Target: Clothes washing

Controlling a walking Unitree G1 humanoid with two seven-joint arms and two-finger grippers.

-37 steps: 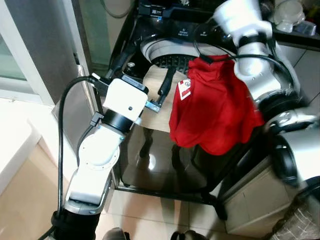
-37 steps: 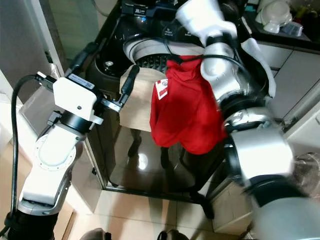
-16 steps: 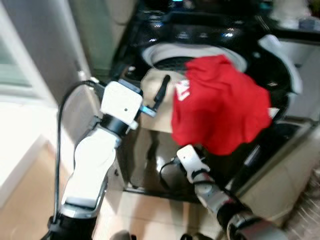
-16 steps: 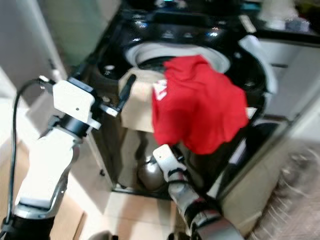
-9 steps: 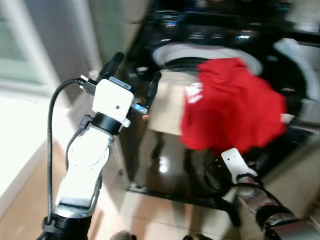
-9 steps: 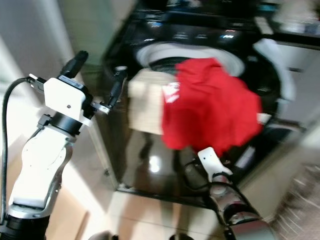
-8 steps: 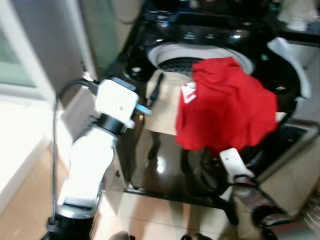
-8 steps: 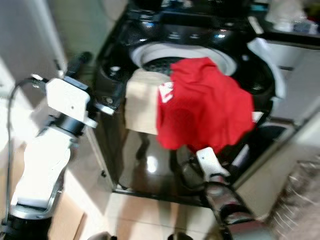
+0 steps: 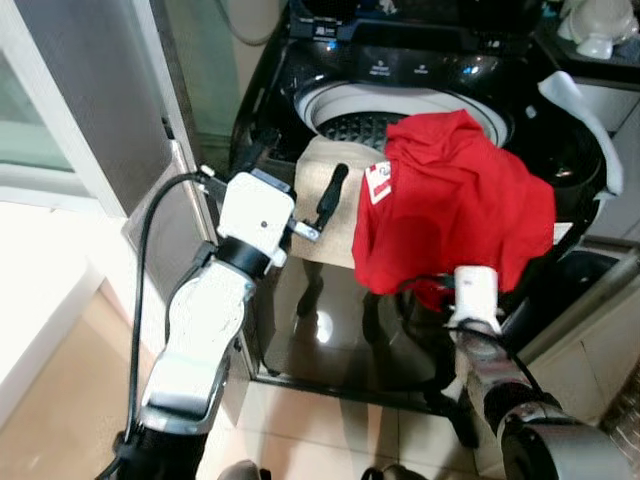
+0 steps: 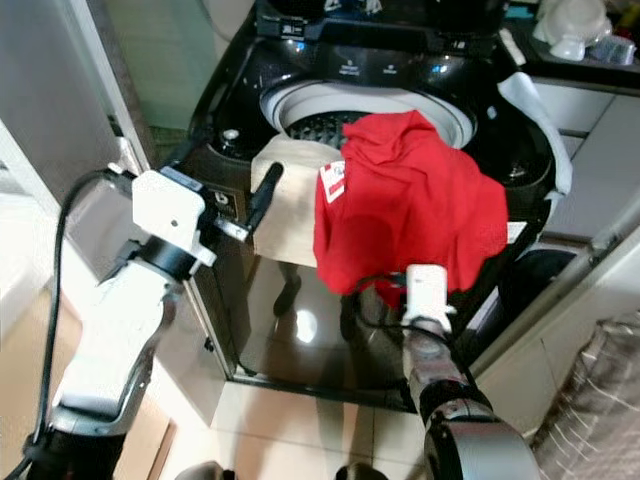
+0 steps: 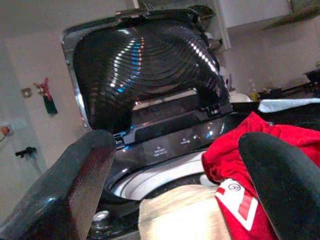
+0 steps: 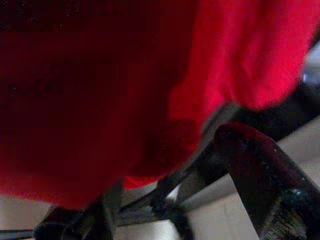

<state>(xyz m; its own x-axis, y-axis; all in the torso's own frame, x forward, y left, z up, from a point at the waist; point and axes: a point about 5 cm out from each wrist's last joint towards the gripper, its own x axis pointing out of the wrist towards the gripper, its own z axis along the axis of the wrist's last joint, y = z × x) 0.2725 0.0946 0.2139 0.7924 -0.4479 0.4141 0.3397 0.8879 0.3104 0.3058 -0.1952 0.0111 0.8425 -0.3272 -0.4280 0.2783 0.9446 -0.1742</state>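
under the red shirt sits the right claw.

Head stereo downward; wrist close-ups.

Glossy black washing machine, matt red cloth garment, coarse beige fabric

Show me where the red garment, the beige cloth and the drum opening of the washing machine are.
red garment (image 9: 450, 210), left eye view, middle of the draped fabric.
beige cloth (image 9: 335, 235), left eye view, part hanging over the front edge.
drum opening (image 10: 310, 120), right eye view, perforated inner wall behind the clothes.
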